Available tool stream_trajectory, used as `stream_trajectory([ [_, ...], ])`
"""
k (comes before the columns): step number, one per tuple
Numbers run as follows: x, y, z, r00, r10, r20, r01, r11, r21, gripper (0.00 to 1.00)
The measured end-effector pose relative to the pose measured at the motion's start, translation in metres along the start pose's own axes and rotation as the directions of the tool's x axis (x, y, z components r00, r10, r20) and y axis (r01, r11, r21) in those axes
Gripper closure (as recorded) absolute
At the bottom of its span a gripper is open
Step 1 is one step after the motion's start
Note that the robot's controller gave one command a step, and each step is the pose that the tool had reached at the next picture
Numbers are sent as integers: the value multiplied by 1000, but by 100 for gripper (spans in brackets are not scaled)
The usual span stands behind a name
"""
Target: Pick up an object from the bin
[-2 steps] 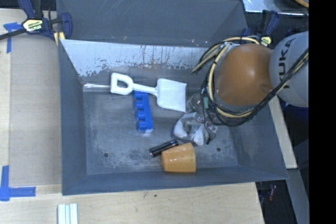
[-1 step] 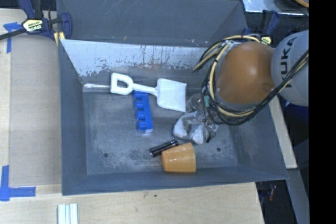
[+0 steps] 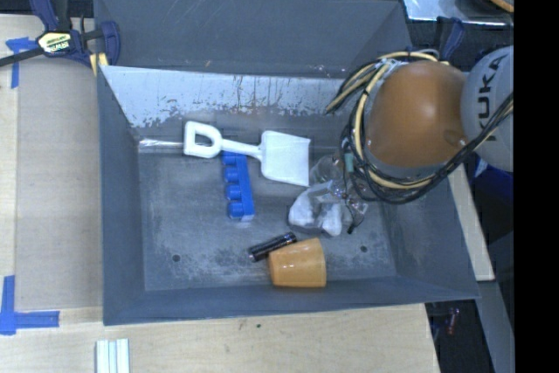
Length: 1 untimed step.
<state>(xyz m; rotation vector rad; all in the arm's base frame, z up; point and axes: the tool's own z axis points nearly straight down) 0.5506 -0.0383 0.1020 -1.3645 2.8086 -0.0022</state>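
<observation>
My gripper point(image 3: 342, 193) hangs low in the right half of the bin, partly hidden under the arm's orange cover. Right below and to its left lies a pale grey-white crumpled thing point(image 3: 307, 210), touching or nearly touching the gripper; I cannot tell whether it is held. An orange cup point(image 3: 298, 265) lies on its side near the front wall, just below that thing. A black marker point(image 3: 272, 246) rests at an angle against the cup's left end.
A white toy shovel point(image 3: 253, 151) lies across the back of the floor, its blade close to the gripper. A blue toy brick point(image 3: 237, 186) lies just below the shovel's handle. Only a strip along the bin's left wall is bare floor.
</observation>
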Motion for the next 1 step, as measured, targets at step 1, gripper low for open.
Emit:
stream_trajectory([
  [1, 0, 0, -36, 1000, 1, -1, -1, 1000, -3, 100],
])
